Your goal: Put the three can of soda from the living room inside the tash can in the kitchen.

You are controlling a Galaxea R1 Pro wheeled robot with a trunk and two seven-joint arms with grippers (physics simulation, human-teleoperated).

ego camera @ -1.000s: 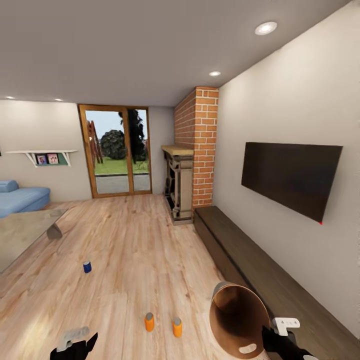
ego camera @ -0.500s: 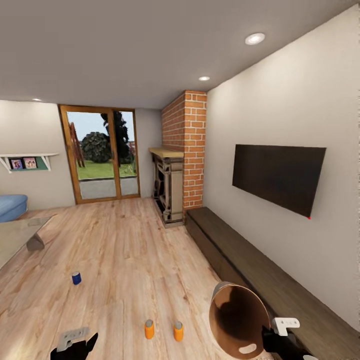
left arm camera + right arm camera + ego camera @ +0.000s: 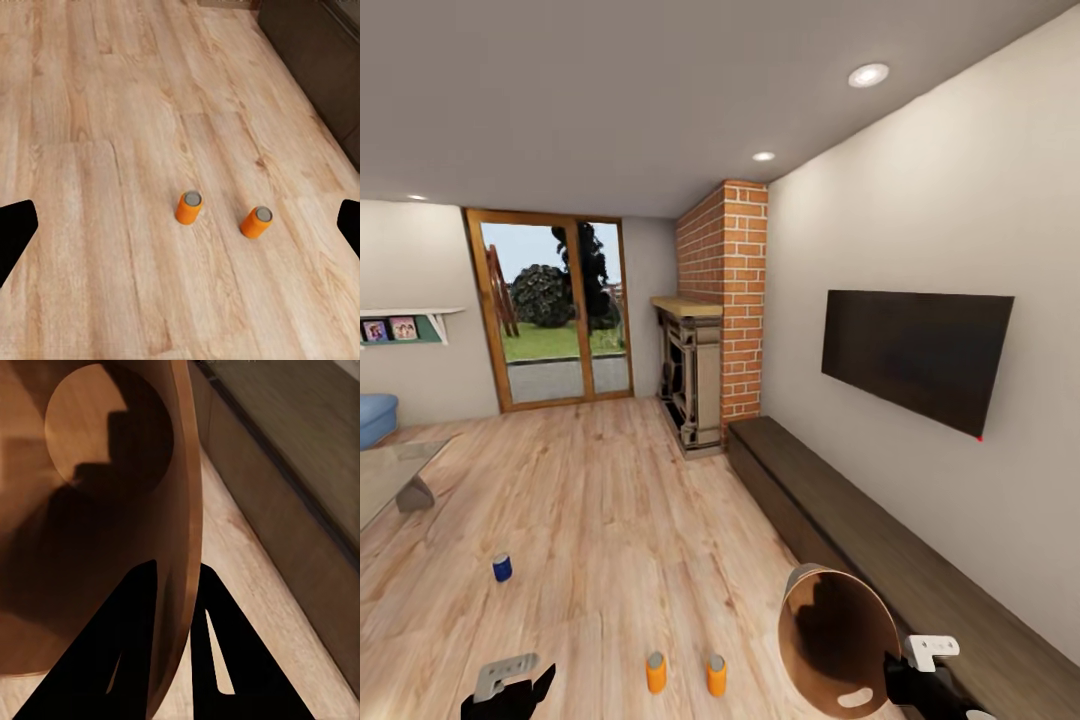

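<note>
Living room: open plank wood floor (image 3: 630, 500), dark low bench (image 3: 880, 560) along the TV wall.
Right gripper (image 3: 174, 577) pinches the wall of the tash can (image 3: 835, 625), one finger inside its shiny copper bore, mouth tipped sideways. Left gripper (image 3: 180, 225) spread wide, released; two orange cans (image 3: 189, 208) upright on bare floor between its fingers, blue can (image 3: 502, 568) well apart.

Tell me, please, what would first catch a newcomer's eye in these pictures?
The copper-lined trash can, tipped with its mouth toward the head camera, its wall pinched by the right gripper low at the head view's right. Next, two orange cans upright on the wood floor ahead, with the blue can farther left.
</note>
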